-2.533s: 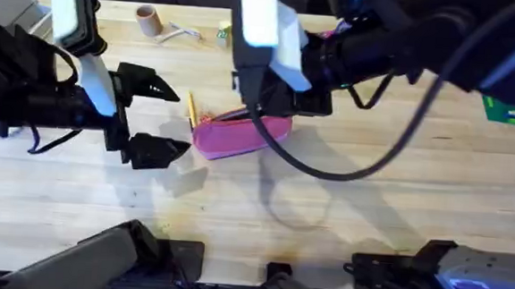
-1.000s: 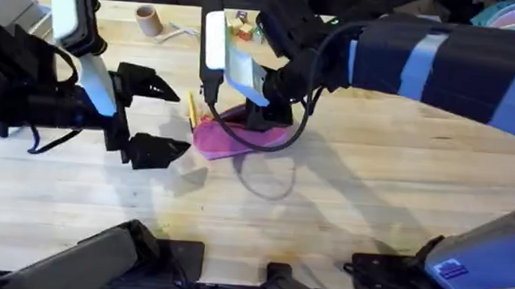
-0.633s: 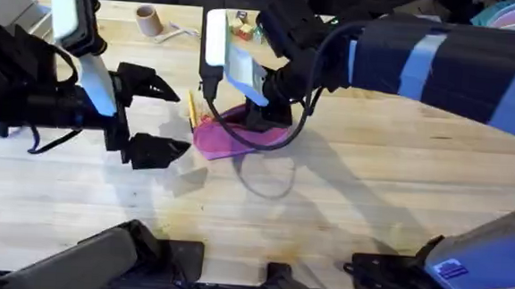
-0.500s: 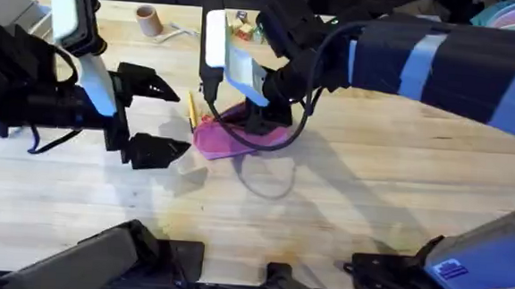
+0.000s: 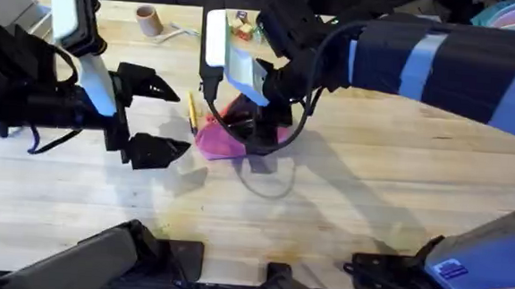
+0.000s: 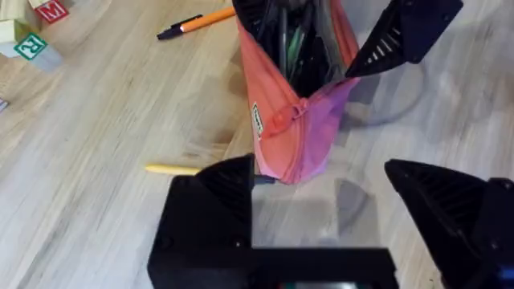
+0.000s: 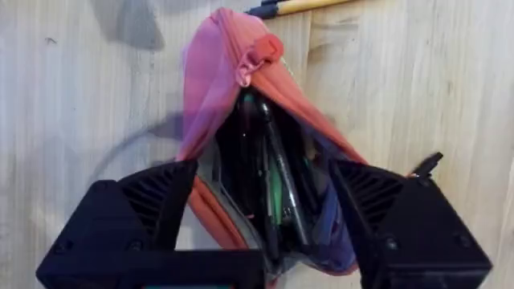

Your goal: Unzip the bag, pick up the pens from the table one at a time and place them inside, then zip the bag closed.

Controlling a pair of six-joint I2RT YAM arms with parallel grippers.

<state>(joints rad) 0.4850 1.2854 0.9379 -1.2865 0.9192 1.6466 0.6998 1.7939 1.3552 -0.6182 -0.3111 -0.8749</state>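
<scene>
my right gripper [image 7: 261, 217] jaws wide astride open bag [image 7: 241, 104]; left gripper [image 5: 156, 120] wide, idle. next: orange pen [image 6: 197, 22], pinch mid-shaft, keep mouth spread.

Left arm low over the left of the table, left gripper [image 5: 156, 118] spread wide, right arm stretched across the middle, right gripper [image 7: 261, 210] pointing down, fingers apart
</scene>
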